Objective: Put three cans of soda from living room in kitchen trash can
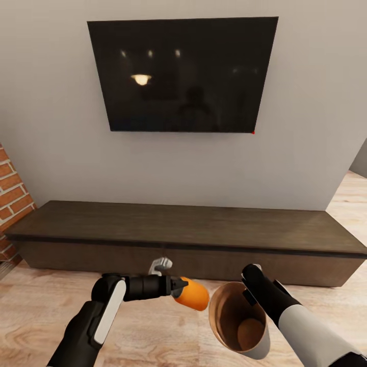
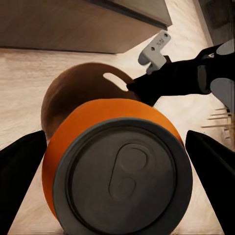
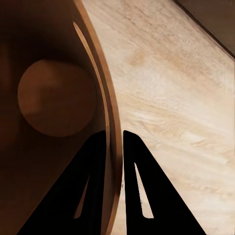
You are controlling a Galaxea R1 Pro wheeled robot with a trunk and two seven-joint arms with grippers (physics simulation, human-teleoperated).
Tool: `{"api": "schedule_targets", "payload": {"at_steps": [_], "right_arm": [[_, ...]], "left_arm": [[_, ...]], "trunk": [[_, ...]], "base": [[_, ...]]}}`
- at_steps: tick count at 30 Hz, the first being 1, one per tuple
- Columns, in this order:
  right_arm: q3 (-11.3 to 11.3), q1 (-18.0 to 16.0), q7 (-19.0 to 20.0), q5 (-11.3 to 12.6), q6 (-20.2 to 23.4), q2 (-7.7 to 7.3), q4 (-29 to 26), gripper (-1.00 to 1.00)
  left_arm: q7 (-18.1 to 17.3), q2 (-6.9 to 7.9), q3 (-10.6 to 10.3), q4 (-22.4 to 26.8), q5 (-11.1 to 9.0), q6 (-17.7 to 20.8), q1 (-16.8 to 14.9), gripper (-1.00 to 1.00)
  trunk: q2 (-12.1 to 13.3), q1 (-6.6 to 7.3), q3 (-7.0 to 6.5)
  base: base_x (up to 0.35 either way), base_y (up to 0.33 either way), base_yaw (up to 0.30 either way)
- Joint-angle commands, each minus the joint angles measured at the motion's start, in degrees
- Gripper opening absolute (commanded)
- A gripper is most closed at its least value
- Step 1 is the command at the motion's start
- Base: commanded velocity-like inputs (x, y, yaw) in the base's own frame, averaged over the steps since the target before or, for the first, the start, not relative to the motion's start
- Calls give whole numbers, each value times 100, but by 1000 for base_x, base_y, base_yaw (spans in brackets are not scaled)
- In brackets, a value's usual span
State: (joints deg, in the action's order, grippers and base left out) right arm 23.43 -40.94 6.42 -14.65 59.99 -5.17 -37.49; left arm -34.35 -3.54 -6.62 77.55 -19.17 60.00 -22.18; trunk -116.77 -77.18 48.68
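My left gripper is shut on a bright orange can of soda, held level above the floor. In the left wrist view the can's grey top faces the camera between the two dark fingers. Just right of the can is the tash can, tilted with its orange-brown inside turned toward the can. My right gripper is shut on the bin's rim, and in the right wrist view both fingers pinch the thin wall. A small gap separates can and rim.
A long low dark wood bench runs along the pale wall straight ahead, with a black TV above it. Red brick stands at the left. A small pale grey bracket-like piece shows in front of the bench. Light wood floor lies around the arms.
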Motion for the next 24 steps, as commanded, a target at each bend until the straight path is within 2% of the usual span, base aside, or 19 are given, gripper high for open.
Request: {"api": "schedule_targets", "payload": {"at_steps": [1,3,9,18,24], "right_arm": [[-2,-1,-20,-69,-2,10,1,-100],[-1,-1,-198,-65,-8,43,12,-100],[-12,-1,-628,-57,-26,166,289,-100],[-40,-1,-689,-56,-31,206,343,-100],[-76,-1,-694,-56,-31,344,347,-100]], "left_arm": [[-20,2,-57,3,-23,0,15,-100],[-67,8,-223,8,-145,0,44,-100],[-117,18,-420,37,-313,0,70,-100],[-124,-7,-485,48,-333,0,73,-100],[-113,-26,-619,41,-333,0,73,-100]], "trunk": [[0,0,-1],[0,0,-1],[0,0,-1],[0,0,-1],[0,0,-1]], "base": [[0,0,0],[0,0,0],[0,0,0],[0,0,0],[0,0,0]]}}
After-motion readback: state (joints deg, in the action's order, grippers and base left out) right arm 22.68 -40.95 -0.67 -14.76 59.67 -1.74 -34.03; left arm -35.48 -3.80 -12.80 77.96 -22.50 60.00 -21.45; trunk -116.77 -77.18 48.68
